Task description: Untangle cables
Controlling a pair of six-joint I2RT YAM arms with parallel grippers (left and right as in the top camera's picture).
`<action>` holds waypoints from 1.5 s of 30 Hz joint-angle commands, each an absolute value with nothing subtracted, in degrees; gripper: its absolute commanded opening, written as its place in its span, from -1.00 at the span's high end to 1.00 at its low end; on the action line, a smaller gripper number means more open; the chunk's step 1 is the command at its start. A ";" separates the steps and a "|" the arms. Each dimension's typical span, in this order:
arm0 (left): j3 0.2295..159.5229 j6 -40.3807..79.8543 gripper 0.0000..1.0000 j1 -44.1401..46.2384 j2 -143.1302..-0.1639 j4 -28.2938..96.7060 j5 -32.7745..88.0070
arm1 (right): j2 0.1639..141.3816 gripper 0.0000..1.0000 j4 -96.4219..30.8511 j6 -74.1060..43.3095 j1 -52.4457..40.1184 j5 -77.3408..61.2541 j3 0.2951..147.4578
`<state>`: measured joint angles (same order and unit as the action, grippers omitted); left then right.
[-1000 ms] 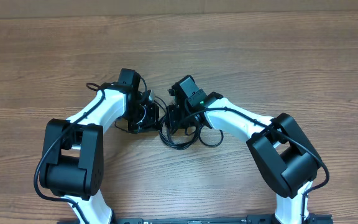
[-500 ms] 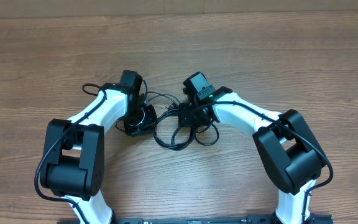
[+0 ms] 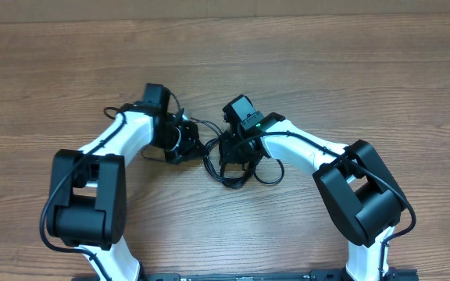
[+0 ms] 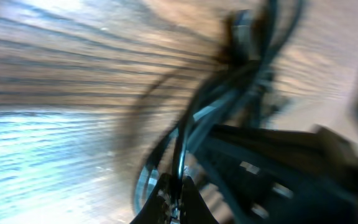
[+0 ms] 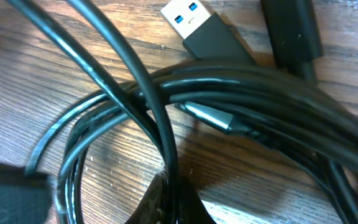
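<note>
Overhead view: cables (image 3: 237, 170) knotted between 2 clenched grippers, with the loops nearer the right arm.

The left gripper (image 3: 187, 144) and right gripper (image 3: 231, 152) face each other near the middle of the table (image 3: 366, 70). Each is closed on a thin black strand. The left wrist view is blurred, but a strand does enter the fingertips there. The span linking the 2 grippers runs left to right. Most of the coils lie under the right gripper and just on its base side, resting on the wood. In the right wrist view the pinched strand crosses over a bundle of several cords, and a USB plug (image 5: 199, 30) lies free beyond it. Opening the left gripper to let go of its strand looks like the next move.
</note>
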<state>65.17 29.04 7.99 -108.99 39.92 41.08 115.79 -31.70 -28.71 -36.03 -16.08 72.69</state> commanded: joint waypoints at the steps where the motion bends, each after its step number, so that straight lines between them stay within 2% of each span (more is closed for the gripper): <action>1: 65.49 29.80 0.92 5.06 -109.38 39.53 54.85 | 115.09 0.92 -31.81 -28.56 -36.27 -15.46 72.71; 5: 65.54 29.76 0.92 3.36 -109.38 38.50 57.74 | 115.09 0.92 -31.62 -28.53 -36.27 -16.27 72.71; 16: 65.52 29.78 0.92 3.44 -109.38 36.86 43.70 | 115.09 0.92 -32.97 -28.51 -36.27 -24.77 72.71; 18: 65.52 29.80 0.74 4.19 -109.38 39.07 36.95 | 115.09 0.92 -32.91 -28.51 -36.27 -24.82 72.71; 22: 65.52 29.34 0.20 5.63 -109.38 43.05 29.74 | 115.09 0.93 -32.88 -28.56 -36.25 -26.06 72.71; 25: 65.52 27.57 -0.09 6.52 -109.38 45.12 29.36 | 115.09 0.92 -32.64 -29.45 -36.27 -26.76 72.71; 27: 65.52 26.79 -0.20 7.09 -109.38 46.54 29.39 | 115.09 0.92 -32.69 -30.52 -36.25 -26.79 72.71; 29: 65.52 26.52 -0.21 7.70 -109.38 47.72 29.39 | 115.09 0.93 -32.71 -30.85 -36.25 -27.16 72.71; 33: 65.23 26.63 -0.08 9.76 -109.38 48.14 29.39 | 115.09 0.92 -32.91 -33.32 -36.25 -27.14 72.71; 42: 65.06 33.47 -0.12 14.39 -109.38 44.51 26.20 | 115.09 0.92 -33.47 -33.71 -34.96 -27.14 72.71; 45: 64.97 34.83 0.16 15.05 -109.38 44.53 25.26 | 115.09 0.92 -34.72 -33.71 -33.95 -27.14 72.71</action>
<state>65.19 31.77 14.46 -108.99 44.66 27.68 115.79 -34.22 -33.21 -35.18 -26.50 72.69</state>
